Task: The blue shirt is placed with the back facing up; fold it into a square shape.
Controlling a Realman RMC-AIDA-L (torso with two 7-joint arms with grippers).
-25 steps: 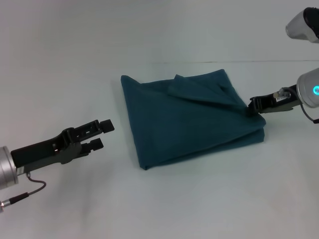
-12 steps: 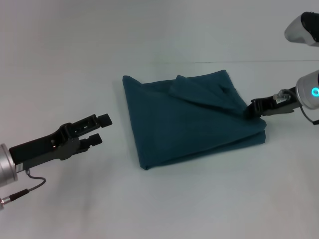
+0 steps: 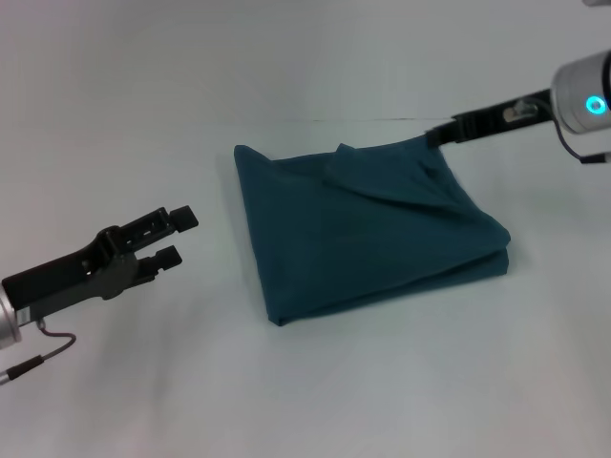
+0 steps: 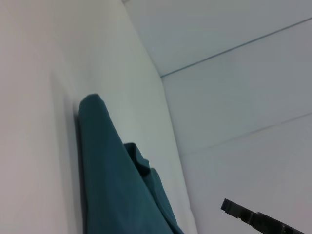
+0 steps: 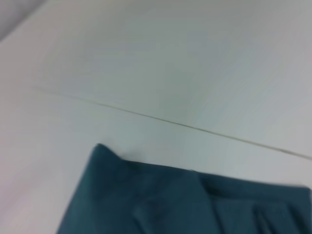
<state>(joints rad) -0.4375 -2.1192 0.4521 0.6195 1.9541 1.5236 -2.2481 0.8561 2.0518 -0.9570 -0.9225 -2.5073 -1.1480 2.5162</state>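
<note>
Blue shirt (image 3: 368,227): folded near-square, frame centre. Left gripper (image 3: 174,236): lower left, jaws parted, nothing held. Right gripper (image 3: 441,135): upper right, jaw gap unclear. Loose top flap is best smoothed flat.

Both arms run off the head view's edges, so past the left hand (image 3: 172,235) and the right hand (image 3: 437,135) you only get partial arms, and the right hand's tips are too small and dark to tell if there's a gap between them. The shirt (image 3: 368,229) is folded over itself, so its underside and inner layers are hidden. Both wrist views crop it: the left one (image 4: 117,185) shows just one edge, and the right one (image 5: 161,200) is blurry with only the far edge and its corners in frame.
</note>
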